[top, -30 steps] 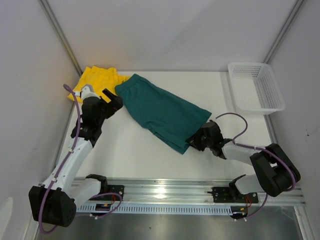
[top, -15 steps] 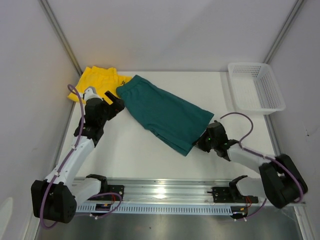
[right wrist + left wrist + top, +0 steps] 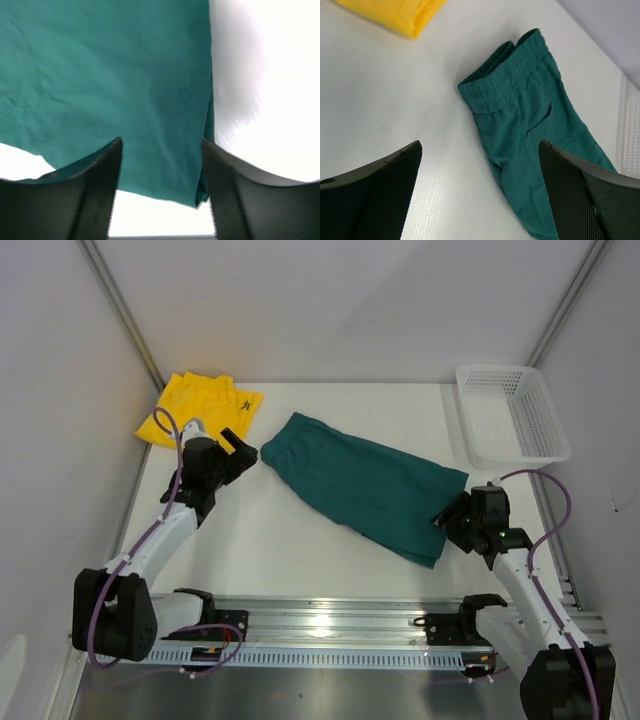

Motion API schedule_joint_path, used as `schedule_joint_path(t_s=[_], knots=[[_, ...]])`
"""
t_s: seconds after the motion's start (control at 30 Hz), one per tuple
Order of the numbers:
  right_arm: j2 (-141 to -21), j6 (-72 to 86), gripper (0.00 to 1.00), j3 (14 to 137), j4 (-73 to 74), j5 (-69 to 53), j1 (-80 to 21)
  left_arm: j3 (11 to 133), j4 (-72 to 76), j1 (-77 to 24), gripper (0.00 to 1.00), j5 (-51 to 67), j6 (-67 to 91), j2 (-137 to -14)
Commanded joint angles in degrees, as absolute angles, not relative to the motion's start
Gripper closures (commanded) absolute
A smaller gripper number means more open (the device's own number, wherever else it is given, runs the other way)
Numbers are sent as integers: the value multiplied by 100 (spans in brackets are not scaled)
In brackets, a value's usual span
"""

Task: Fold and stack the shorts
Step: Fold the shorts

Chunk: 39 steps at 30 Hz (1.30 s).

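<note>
Teal shorts (image 3: 365,485) laid flat on the table (image 3: 260,530), to the left of the white basket (image 3: 510,420). The long axis runs diagonally. The leg hems end close to the basket's near-left corner, and the waistband (image 3: 510,75) is the end farthest from the basket. The yellow shorts (image 3: 200,405) lie farther still from the basket, beyond the waistband end and apart from the teal pair. The right gripper (image 3: 447,517) sits on the near side of the basket at the hem end, and its jaws stand apart with nothing pinched. The right wrist view shows the hem (image 3: 165,192) crossing the gap between its fingers (image 3: 90,195). Whether a fingertip brushes the cloth cannot be settled from that close view. The left gripper (image 3: 243,448) is spread wide and empty, and it hovers just short of the waistband on the side away from the basket. Each arm thus faces one end of the axis, so the right arm is nearer the hems and the left nearer the waistband. A fold across the middle would probably bring one end over the other along this diagonal.
</note>
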<state>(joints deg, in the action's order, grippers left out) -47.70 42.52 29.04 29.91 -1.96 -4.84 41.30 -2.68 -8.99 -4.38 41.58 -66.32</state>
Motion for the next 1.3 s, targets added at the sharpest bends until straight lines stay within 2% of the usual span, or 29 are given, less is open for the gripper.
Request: schedule_joint_path(t_s=[0.0,0.07,0.2,0.43,0.6,0.9,1.03,1.27], knots=[[-4826,4025,32,3426,3410,-45,-466,3999,246,-940,1,-334,4271,-6986],[-4790,3999,26,3629,3515,35,-483,3982,447,-940,1,-264,4306,-7197],[-4913,3815,26,4270,3647,299,-606,3877,1079,-941,1,43,4613,-7899],[-5606,4007,28,5106,3244,615,-1923,3989,2232,-940,1,334,4948,-8962],[-6564,4122,31,5352,2374,299,-2469,4087,2943,-949,1,334,5228,-9544],[-8320,4096,31,5923,1302,70,-2909,3297,5842,-967,1,589,6293,-10160],[-9121,4078,31,6186,898,-175,-2953,3085,6100,-984,1,624,6416,-10195],[-10379,4298,32,6407,150,-641,-3076,3436,6283,-1072,1,519,6714,-10889]])
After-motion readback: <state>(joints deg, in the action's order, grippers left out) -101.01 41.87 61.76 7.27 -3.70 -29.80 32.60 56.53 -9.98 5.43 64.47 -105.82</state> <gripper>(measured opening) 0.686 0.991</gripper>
